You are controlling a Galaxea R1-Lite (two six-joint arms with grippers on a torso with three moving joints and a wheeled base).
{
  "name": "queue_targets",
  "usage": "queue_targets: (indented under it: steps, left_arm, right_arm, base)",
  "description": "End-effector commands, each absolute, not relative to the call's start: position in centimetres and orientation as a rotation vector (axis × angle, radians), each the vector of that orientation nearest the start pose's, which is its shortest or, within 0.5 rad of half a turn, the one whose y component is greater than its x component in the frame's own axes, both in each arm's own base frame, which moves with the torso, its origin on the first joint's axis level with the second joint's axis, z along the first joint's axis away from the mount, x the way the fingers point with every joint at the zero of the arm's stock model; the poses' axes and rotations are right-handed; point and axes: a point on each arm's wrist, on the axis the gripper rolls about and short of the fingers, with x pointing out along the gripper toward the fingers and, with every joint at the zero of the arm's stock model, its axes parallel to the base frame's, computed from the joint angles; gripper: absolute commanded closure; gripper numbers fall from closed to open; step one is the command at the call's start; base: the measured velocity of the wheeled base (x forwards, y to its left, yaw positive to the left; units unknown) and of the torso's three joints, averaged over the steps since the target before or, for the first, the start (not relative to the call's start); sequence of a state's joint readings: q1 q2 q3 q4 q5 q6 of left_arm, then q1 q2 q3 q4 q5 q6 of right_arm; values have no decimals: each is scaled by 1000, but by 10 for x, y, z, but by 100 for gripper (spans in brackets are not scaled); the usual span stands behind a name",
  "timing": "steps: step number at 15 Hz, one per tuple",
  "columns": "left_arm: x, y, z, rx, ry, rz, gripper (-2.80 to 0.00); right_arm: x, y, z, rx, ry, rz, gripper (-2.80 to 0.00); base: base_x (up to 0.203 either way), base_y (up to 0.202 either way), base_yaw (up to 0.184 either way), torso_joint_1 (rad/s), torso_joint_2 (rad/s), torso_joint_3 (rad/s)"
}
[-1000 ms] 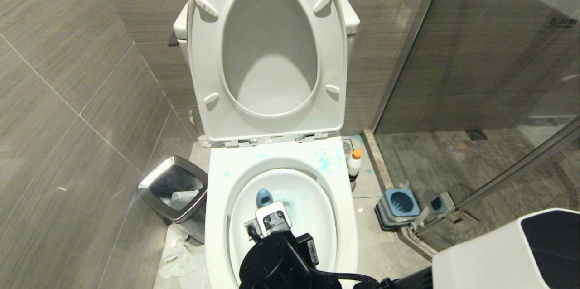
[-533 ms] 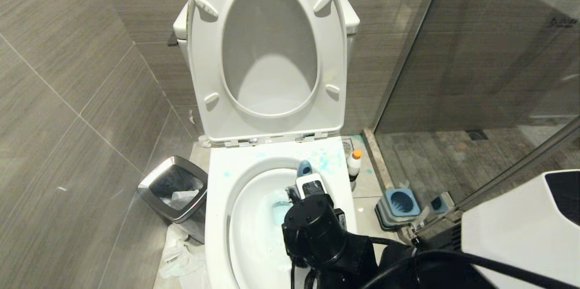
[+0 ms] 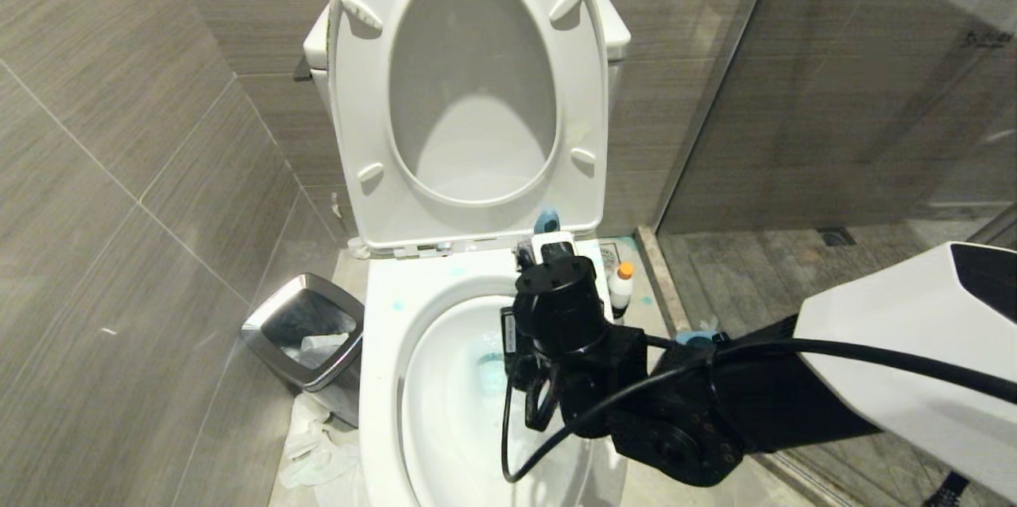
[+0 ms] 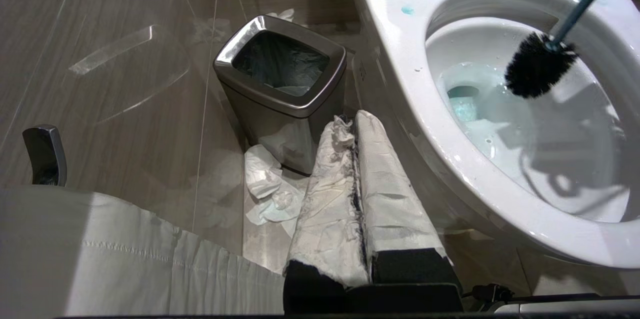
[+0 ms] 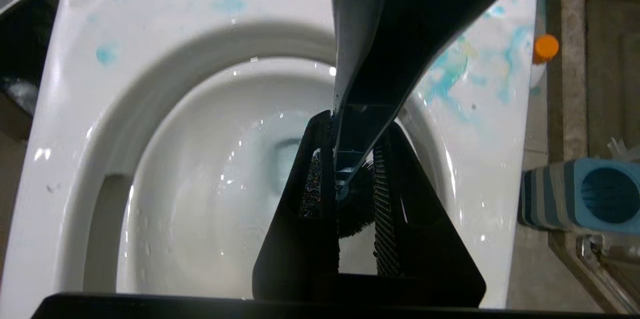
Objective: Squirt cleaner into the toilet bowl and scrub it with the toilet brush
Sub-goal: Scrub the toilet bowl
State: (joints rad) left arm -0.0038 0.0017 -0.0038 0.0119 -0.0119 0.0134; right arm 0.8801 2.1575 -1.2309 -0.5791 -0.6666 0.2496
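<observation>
The white toilet bowl [image 3: 381, 380] stands with seat and lid raised, and blue-teal liquid sits in its water [image 4: 465, 109]. My right gripper [image 5: 352, 119] is over the bowl's back right part, shut on the slate-blue handle of the toilet brush [image 5: 370, 34]. The handle's top end [image 3: 546, 219] pokes up near the seat hinge. The brush's black bristle head [image 4: 537, 66] hangs inside the bowl near the back wall, above the water. The cleaner [image 3: 622, 288] stands upright on the floor to the right of the toilet. My left gripper [image 4: 352, 121] is shut and empty, parked low beside the toilet.
A steel-rimmed waste bin [image 3: 306, 336] stands left of the toilet, with crumpled tissue [image 4: 270, 194] on the floor by it. The blue-grey brush holder [image 5: 585, 194] stands to the right by the glass shower partition [image 3: 834, 94]. Teal splashes mark the back right rim [image 5: 450, 74].
My right arm has swung from the bowl's front middle to its back right, carrying the brush along. The handle's top now reaches the seat hinge. The left arm has kept still.
</observation>
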Motion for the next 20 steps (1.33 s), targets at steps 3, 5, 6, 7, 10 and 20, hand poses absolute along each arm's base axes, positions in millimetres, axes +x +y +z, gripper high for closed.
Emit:
queue_targets:
  steps: [3, 5, 6, 7, 10, 20]
  left_arm:
    - [-23, 0, 76, 14, 11, -15, 0]
    - [-23, 0, 76, 14, 11, -17, 0]
    - [-23, 0, 76, 14, 11, -15, 0]
    - [-23, 0, 76, 14, 11, -15, 0]
    - [-23, 0, 76, 14, 11, -17, 0]
    - [-23, 0, 75, 14, 12, -16, 0]
  right_arm:
    - [308, 344, 116, -18, 220, 194, 0]
    - [320, 358, 116, -21, 188, 205, 0]
    - [325, 364, 116, -24, 181, 208, 0]
    - [328, 370, 116, -28, 181, 212, 0]
    - [331, 388, 112, -44, 193, 238, 0]
    - [270, 420, 102, -68, 252, 370, 0]
  base:
    - [0, 0, 0, 0, 0, 0]
    - [0, 0, 0, 0, 0, 0]
    - [0, 0, 0, 0, 0, 0]
    - [0, 0, 0, 0, 0, 0]
    - [0, 0, 0, 0, 0, 0]
    - [0, 0, 0, 0, 0, 0]
